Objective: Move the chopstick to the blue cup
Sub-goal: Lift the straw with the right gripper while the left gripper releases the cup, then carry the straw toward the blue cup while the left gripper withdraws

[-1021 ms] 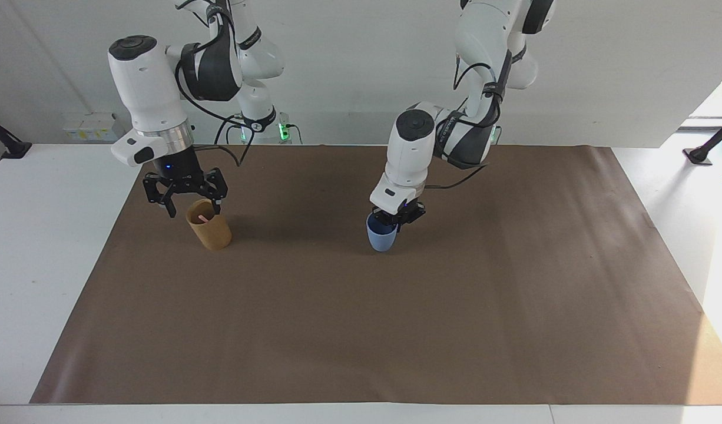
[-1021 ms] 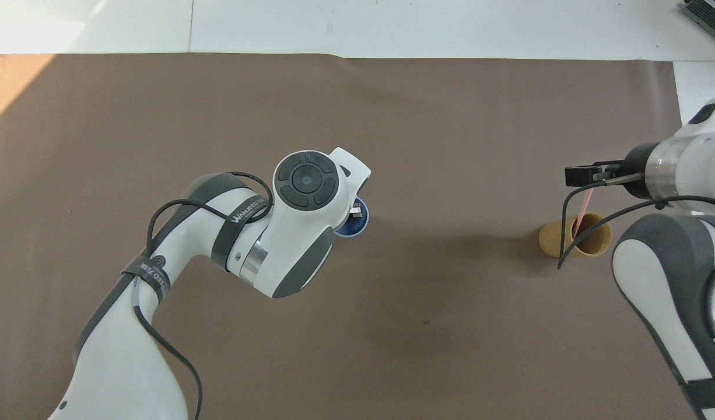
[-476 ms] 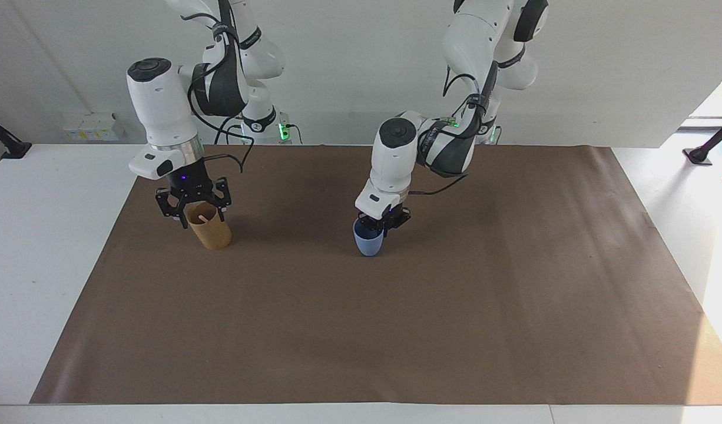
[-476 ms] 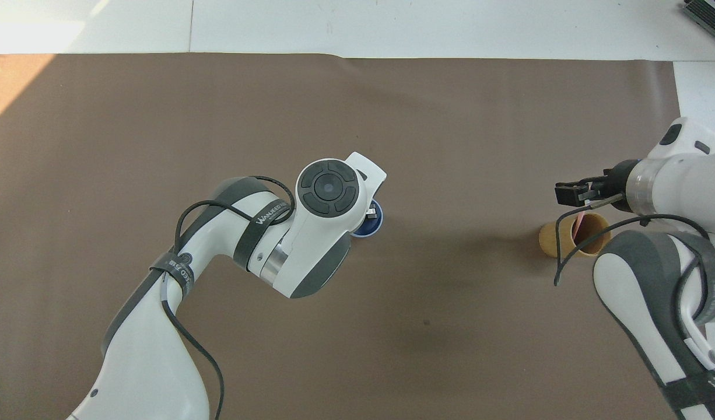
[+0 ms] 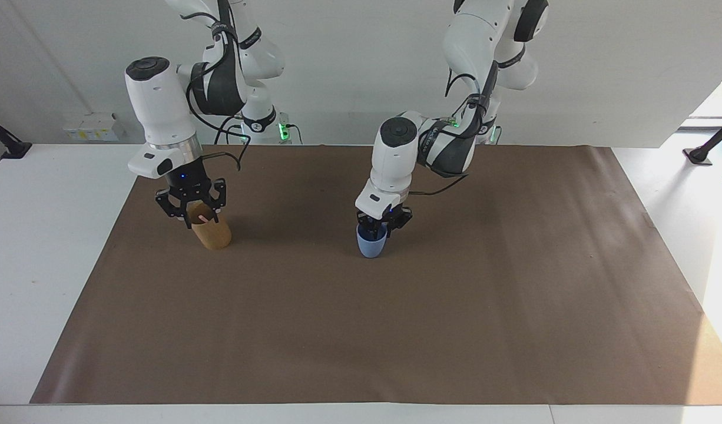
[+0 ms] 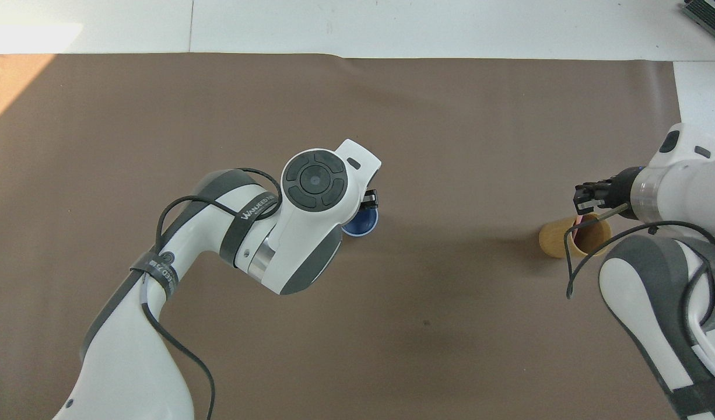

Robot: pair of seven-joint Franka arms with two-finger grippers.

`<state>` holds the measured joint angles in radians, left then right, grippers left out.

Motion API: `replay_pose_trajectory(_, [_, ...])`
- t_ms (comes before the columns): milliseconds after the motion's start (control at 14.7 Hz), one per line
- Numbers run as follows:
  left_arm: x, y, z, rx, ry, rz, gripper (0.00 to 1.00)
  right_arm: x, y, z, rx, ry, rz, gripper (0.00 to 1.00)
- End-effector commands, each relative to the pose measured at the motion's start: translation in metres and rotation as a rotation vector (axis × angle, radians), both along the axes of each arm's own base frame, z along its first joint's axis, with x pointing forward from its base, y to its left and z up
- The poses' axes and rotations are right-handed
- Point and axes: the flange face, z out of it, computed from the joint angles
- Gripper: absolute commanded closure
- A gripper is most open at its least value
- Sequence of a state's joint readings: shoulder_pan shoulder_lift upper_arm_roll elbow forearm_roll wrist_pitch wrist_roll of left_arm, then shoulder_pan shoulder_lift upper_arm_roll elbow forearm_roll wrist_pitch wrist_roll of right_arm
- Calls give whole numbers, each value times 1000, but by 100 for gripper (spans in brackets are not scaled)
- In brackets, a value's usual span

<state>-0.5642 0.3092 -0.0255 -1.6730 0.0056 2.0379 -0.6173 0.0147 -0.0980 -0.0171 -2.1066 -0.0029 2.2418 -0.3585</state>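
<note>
The blue cup (image 5: 371, 244) (image 6: 360, 223) stands upright on the brown mat near its middle. My left gripper (image 5: 377, 227) (image 6: 367, 204) hangs at the cup's rim, open, with a finger on either side of the wall. Toward the right arm's end stands a tan-brown cylindrical holder (image 5: 212, 234) (image 6: 551, 239). Only the pink tip of the chopstick (image 5: 203, 218) (image 6: 578, 221) pokes out of its mouth. My right gripper (image 5: 201, 216) (image 6: 585, 202) is down at the holder's mouth, shut on that tip.
The brown mat (image 5: 396, 330) covers most of the white table (image 5: 49, 235). A small white box (image 5: 90, 126) sits near the wall at the right arm's end. Black stands (image 5: 705, 150) rest on the table at both ends.
The left gripper carried the tilted blue cup slightly toward the right arm's end, left it upright and opened. The right gripper came down onto the holder's mouth and shut on the chopstick's tip.
</note>
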Motion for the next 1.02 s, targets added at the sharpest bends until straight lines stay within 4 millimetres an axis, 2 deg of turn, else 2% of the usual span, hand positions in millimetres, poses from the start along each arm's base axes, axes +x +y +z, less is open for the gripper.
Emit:
replay_pose_trajectory(0, [3, 63, 24, 30, 39, -73, 0, -5, -16, 37, 4, -37, -27, 100])
replay_pose_trajectory(272, [7, 168, 54, 40, 57, -170, 0, 2, -6, 117, 31, -196, -51, 100])
replay_pose_trajectory(408, [11, 221, 57, 41, 63, -197, 0, 6, 5, 146, 51, -282, -77, 100])
replay_pose_trajectory(545, [13, 262, 64, 42, 87, -206, 0, 8, 34, 156, 86, -365, -91, 100])
replay_pose_trajectory(681, [12, 295, 81, 40, 72, -228, 0, 6, 79, 161, 151, -393, -127, 100])
replay_pose_trajectory(885, [7, 310, 124, 42, 44, -243, 0, -12, 147, 160, 232, -369, -145, 100])
replay_pose_trajectory(953, [6, 314, 147, 43, 36, -240, 0, -17, 177, 157, 256, -373, -108, 100])
